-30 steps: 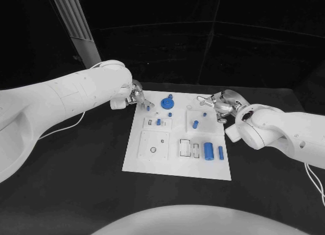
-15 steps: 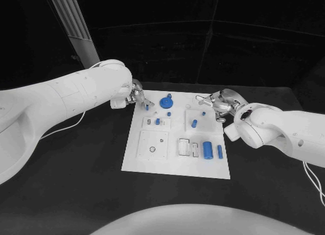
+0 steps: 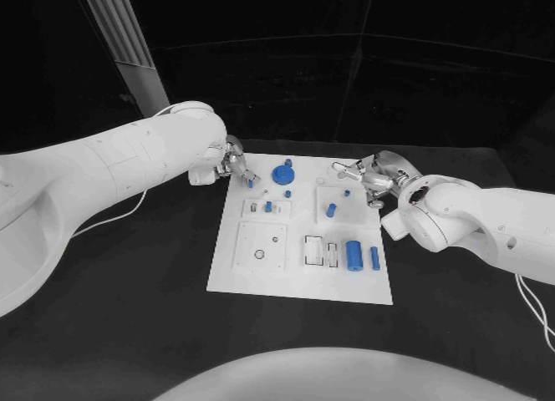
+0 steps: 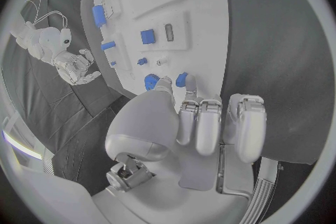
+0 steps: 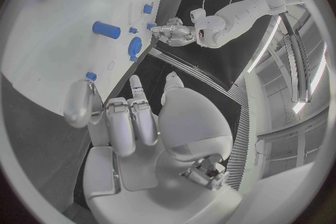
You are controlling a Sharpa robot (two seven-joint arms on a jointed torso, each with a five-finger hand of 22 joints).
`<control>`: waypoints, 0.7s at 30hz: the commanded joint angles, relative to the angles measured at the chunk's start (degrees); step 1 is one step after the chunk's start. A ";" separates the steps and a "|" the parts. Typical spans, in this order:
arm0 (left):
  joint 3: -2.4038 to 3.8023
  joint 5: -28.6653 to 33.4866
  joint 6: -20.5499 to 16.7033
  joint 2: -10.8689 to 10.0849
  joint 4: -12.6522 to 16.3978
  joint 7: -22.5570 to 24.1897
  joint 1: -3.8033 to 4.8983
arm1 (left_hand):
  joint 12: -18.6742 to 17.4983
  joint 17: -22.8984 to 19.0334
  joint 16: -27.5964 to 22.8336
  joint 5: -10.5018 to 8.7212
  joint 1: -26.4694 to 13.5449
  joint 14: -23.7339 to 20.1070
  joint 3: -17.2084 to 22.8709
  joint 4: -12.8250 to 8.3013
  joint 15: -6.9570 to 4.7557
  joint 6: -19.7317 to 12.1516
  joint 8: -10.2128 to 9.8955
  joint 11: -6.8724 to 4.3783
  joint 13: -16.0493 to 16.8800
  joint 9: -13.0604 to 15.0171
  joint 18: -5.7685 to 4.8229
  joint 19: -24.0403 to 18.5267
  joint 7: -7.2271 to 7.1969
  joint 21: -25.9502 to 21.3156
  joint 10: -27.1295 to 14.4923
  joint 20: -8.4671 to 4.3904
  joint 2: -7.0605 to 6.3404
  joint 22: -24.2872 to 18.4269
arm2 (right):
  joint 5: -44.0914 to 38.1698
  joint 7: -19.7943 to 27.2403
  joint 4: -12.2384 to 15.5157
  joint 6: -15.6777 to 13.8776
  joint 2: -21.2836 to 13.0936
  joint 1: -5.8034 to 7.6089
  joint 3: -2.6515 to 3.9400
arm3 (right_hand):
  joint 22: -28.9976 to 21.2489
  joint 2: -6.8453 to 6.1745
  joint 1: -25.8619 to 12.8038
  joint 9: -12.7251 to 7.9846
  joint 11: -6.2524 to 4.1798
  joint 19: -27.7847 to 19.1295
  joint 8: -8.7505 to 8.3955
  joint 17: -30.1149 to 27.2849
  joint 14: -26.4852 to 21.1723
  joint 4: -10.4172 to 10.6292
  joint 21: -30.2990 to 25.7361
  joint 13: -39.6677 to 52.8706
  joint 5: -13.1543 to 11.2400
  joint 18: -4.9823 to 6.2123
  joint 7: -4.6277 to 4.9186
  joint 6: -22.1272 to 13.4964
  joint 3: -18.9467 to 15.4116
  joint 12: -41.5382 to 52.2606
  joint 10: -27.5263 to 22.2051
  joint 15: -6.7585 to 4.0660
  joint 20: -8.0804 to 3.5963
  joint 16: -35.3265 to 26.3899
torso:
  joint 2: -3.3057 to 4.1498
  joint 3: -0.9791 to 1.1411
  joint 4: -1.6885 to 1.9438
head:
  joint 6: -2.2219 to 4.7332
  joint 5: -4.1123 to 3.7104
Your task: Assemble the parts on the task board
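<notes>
The white task board (image 3: 260, 280) lies in the middle of the table. On it are a blue round gear (image 3: 283, 175), a blue peg (image 3: 332, 211), a blue cylinder (image 3: 353, 253) and a blue bar (image 3: 375, 258). My left hand (image 3: 230, 163) hovers at the board's far left corner. Its thumb and one finger are on either side of a small blue part (image 4: 182, 79) beside the gear (image 4: 150, 81), and the other fingers (image 4: 245, 123) are curled. My right hand (image 3: 368, 178) sits at the board's far right edge with its fingers apart and nothing in them. A small blue piece (image 5: 91, 75) lies on the board just off its fingertips.
A white ribbed post (image 3: 127, 50) stands behind the table at the far left. A thin white cable (image 3: 109, 219) trails over the black table under my left arm. A square white plate with a small hole (image 3: 261, 246) and two slotted sockets (image 3: 316, 249) sit on the board's near half.
</notes>
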 commanded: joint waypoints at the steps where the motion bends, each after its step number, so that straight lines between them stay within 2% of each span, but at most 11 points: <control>1: 0.03 -0.28 1.08 0.15 -0.19 0.03 0.06 | -0.35 15.10 0.17 0.85 0.89 5.95 0.45 0.03 0.33 0.15 -0.38 -0.08 14.86 -0.14 -0.38 6.01 -0.03 0.23 6.39 0.37 0.39 15.09 | -0.18 0.00 0.15 -0.23 0.05 0.08 0.03 | 5.37 -0.02 0.39 0.07 -0.05 0.13 0.25 15.10 5.96 -0.08 -0.18 15.08 0.35 0.65 -0.01 -0.33 -0.37 0.15 5.97 -0.29 -0.21 0.14 | -0.01 -0.01 0.03 | 0.00 0.00; 3: 0.03 -0.28 1.11 0.20 -0.26 0.09 0.04 | -0.35 15.10 0.17 1.34 1.16 5.95 0.67 0.02 0.32 0.14 -0.43 -0.10 14.86 -0.21 -0.38 6.01 -0.05 0.23 6.39 0.36 0.49 15.09 | -0.18 -0.07 0.14 -0.22 0.05 0.08 0.03 | 5.37 -0.02 0.39 0.07 -0.05 0.13 0.25 15.10 5.96 -0.08 -0.18 15.08 0.35 0.65 -0.01 -0.33 -0.37 0.15 5.97 -0.29 -0.21 0.14 | 0.00 -0.01 0.03 | -0.03 -0.02; 6: 0.03 -0.28 1.18 0.28 -0.35 0.11 0.02 | -0.35 15.10 0.17 3.98 2.30 5.95 1.65 0.05 0.25 0.07 -0.61 -0.18 14.86 -0.39 -0.38 6.01 -0.13 0.23 6.39 0.31 0.80 15.09 | -0.18 -0.12 0.14 -0.21 0.06 0.08 0.03 | 5.37 -0.02 0.39 0.07 -0.05 0.13 0.25 15.10 5.96 -0.08 -0.18 15.08 0.35 0.65 -0.01 -0.33 -0.37 0.15 5.97 -0.29 -0.21 0.14 | 0.02 -0.01 0.00 | -0.03 -0.02; 16: 0.04 -0.28 1.22 0.30 -0.33 0.45 -0.03 | -0.35 15.10 0.17 5.32 2.55 5.95 2.68 0.14 0.25 0.06 -0.80 -0.17 14.86 -0.62 -0.38 6.01 -0.11 0.23 6.39 0.28 1.69 15.09 | -0.18 -0.37 0.15 -0.02 0.05 0.08 0.03 | 5.33 0.03 0.48 0.06 -0.05 0.09 0.34 15.10 5.96 -0.06 -0.28 15.08 0.39 0.67 -0.01 -0.40 -0.45 0.15 5.97 -0.29 -0.22 0.14 | -0.01 0.01 0.08 | -0.18 -0.07; 21: 0.04 -0.28 1.31 0.25 -0.27 0.39 -0.04 | -0.35 15.10 0.17 6.15 2.69 5.95 3.12 0.13 0.25 0.00 -0.89 -0.16 14.86 -0.70 -0.38 6.01 -0.10 0.23 6.39 0.28 1.71 15.09 | -0.18 -0.43 0.15 0.03 0.05 0.08 0.03 | 5.33 0.03 0.48 0.06 -0.05 0.09 0.34 15.10 5.96 -0.06 -0.28 15.08 0.39 0.67 -0.01 -0.40 -0.45 0.15 5.97 -0.29 -0.22 0.14 | -0.02 0.02 0.02 | -0.10 -0.08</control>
